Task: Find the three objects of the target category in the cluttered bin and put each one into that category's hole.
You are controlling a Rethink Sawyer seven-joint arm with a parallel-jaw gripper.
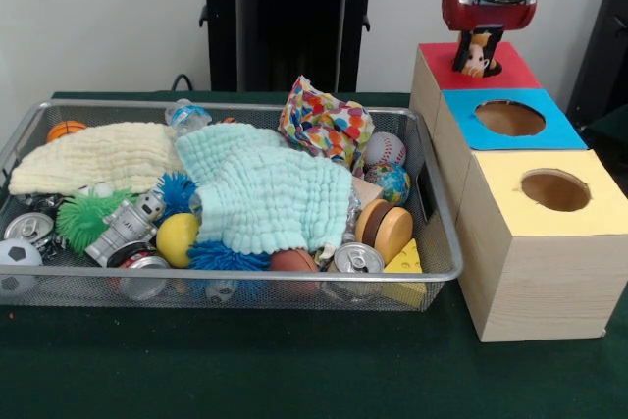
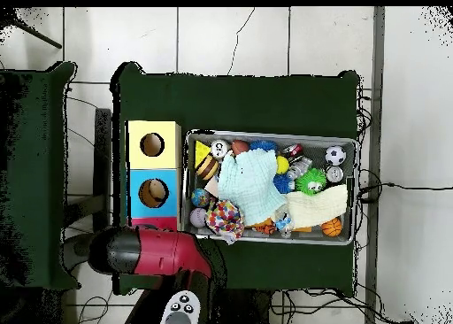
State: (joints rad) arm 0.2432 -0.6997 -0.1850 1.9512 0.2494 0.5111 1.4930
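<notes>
The bin (image 1: 432,193) is left heaped with cloths (image 1: 265,193) and toys. At right, a cartoon figure (image 1: 478,54) is gripped by the gripper (image 1: 481,46) directly above the red box (image 1: 510,71), evidently for dropping into its hole.

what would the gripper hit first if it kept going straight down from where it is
Probably the red box: the gripper points down over its top, holding a cartoon toy that would touch first. Depth is uncertain.
</notes>
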